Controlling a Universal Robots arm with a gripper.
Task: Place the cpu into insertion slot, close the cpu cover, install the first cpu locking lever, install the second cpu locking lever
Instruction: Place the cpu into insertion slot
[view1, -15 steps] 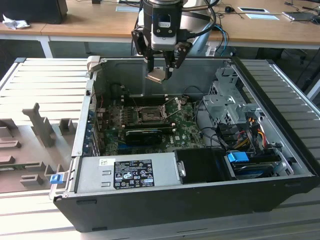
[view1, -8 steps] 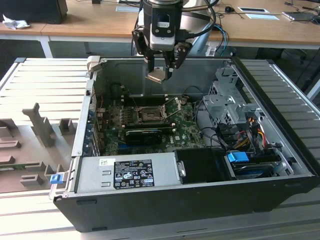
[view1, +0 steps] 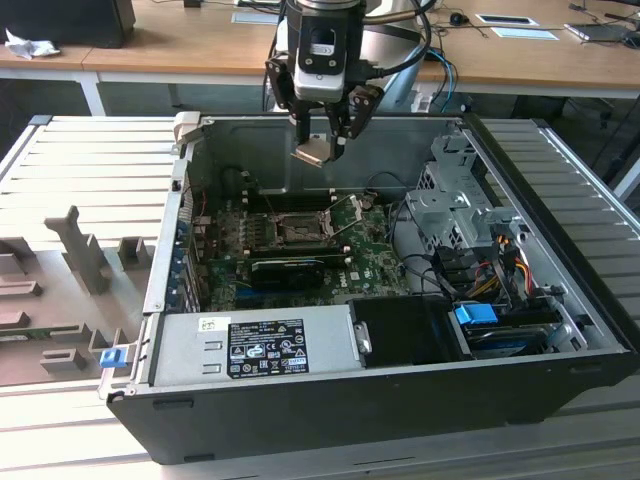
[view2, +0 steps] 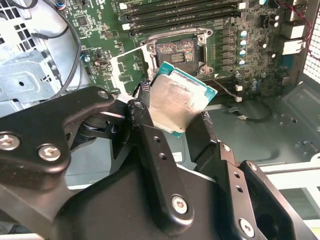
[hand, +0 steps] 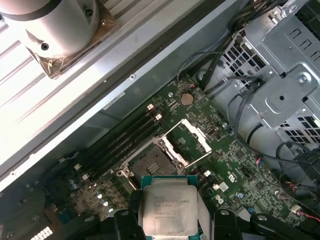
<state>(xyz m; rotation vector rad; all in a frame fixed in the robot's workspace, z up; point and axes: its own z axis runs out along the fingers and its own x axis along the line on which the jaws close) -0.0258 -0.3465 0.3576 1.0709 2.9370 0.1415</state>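
The cpu (view2: 177, 100) hangs tilted over the open computer case (view1: 350, 412), its edges clamped between the fingers (view2: 150, 135) of the gripper (view1: 320, 143). I judge the first step is in hand: the insertion slot (hand: 155, 162) lies bare below, well apart from the chip. Placing needs the chip level and square to it. The raised cpu cover (hand: 199, 134) beside the slot and the loose cables (hand: 235, 115) nearby could hinder.

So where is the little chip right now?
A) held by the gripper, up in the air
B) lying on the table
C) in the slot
A: the gripper clamps the chip in the air, and the slot lies bare below.
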